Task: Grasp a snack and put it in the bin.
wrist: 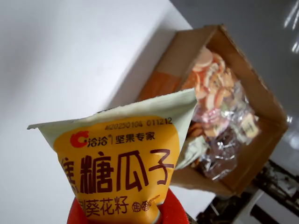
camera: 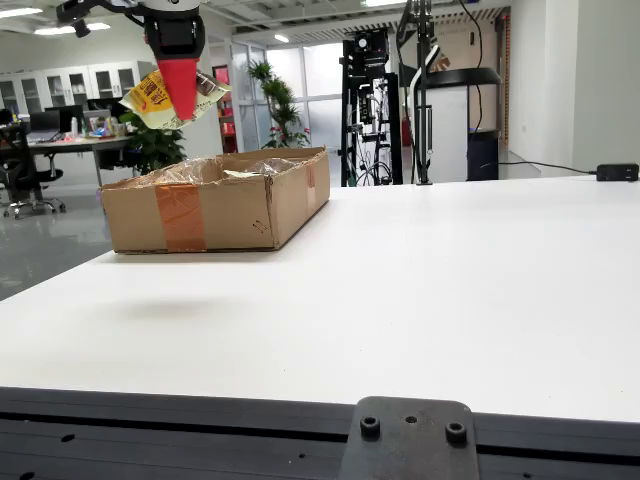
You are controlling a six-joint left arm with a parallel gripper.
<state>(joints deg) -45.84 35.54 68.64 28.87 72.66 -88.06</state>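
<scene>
My gripper [camera: 182,100], with red fingers, is shut on a yellow snack packet [camera: 150,98] and holds it in the air above the table in front of the cardboard box [camera: 215,200]. In the wrist view the packet [wrist: 124,163] fills the lower middle, pinched between the red fingers [wrist: 174,211]. The box [wrist: 187,53] lies beyond it, open at the top, with several snack packets [wrist: 219,112] inside.
The box stands at the far left of the white table [camera: 420,290]. A black mount plate [camera: 405,440] sits at the table's front edge. A black stand [camera: 420,90] and a black adapter [camera: 616,172] are at the back right.
</scene>
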